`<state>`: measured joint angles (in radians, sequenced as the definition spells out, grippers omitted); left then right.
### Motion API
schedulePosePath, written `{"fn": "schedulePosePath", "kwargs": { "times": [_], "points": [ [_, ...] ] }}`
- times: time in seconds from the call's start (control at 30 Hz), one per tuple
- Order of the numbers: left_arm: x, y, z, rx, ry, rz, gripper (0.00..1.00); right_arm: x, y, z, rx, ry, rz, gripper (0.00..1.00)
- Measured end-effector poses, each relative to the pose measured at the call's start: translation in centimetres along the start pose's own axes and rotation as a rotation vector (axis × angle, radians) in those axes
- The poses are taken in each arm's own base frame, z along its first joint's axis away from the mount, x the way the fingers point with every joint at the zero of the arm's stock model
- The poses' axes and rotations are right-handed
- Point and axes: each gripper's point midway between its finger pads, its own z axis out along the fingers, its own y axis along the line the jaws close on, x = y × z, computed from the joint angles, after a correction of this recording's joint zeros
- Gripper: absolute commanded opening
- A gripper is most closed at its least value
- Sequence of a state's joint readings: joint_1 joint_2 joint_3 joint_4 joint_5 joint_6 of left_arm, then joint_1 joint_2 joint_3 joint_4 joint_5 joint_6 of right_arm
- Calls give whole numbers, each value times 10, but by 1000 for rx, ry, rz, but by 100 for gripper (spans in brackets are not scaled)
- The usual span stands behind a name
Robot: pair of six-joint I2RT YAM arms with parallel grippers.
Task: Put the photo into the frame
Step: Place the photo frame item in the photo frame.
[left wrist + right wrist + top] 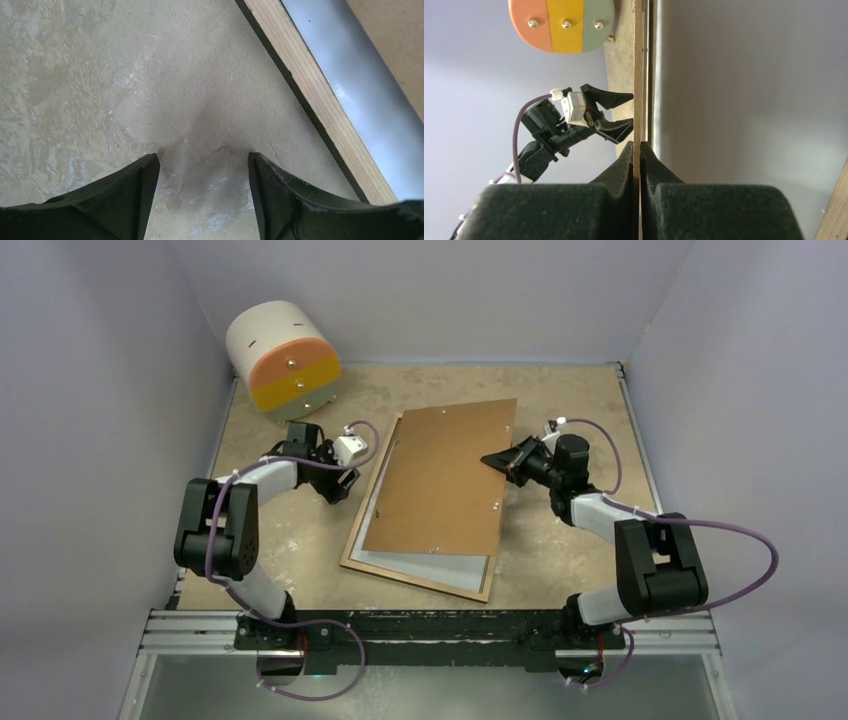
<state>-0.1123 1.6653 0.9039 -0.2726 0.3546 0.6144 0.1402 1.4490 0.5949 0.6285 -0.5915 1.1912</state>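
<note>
Table (560,400): frame (320,100) lies face down at centre, wood rim up, long axis running roughly 1 to 7 o'clock. It's stiff and the heaviest item here. With glass inside, no prying on it and no dropping things onto it.

Panel (445,475) is held tilted over the frame, its 3 o'clock edge raised. It covers most of the opening and overhangs the rim toward 1 o'clock. Thin, rigid and light, so an edge pinch carries it fine.

Photo (367,90): my read is it's the grey glossy sheet inside the rim, showing as a strip along the frame's 9 and 6 o'clock sides under the panel. It could be bare glass; I can't tell for sure. If it is the print, it's thin, floppy and slick, and it creases and smudges easily. Lying flat, it offers no free edge. Best hold is a corner or short edge with a light squeeze, sliding it rather than lifting.

Drum (285,360) sits at the table's 11 o'clock, well apart from the frame.

Right gripper (637,147) is pressed together on the panel's 3 o'clock edge, board pinched between its pads.

Left gripper (202,159) is spread with nothing between the fingers, low over bare table just beside the frame's 9 o'clock rim.

Judgement: the panel needs squaring to the rim before it drops in, and shoving it sideways risks dragging the sheet below.
</note>
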Motion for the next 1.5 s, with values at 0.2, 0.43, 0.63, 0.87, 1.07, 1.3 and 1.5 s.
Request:
{"fn": "schedulePosePath", "kwargs": {
  "times": [0.2,0.43,0.63,0.87,1.07,1.3,1.5],
  "points": [
    [-2,-2,0,-8,-23,78,67,5,-13,0,23,-12,13,0],
    [-14,-20,6,12,-43,157,67,10,-14,1,12,-8,3,0],
    [-19,-29,8,29,-48,180,66,16,-17,4,17,-2,0,0],
    [-18,-30,8,33,-45,179,64,22,-27,2,34,1,8,0],
    [-18,-31,8,38,-44,178,64,25,-30,-1,35,-9,9,0],
    [-19,-33,9,43,-44,182,64,32,-33,-6,28,-14,31,0],
    [-18,-35,8,50,-39,182,63,37,-34,-6,33,-8,59,0]
  ]
}}
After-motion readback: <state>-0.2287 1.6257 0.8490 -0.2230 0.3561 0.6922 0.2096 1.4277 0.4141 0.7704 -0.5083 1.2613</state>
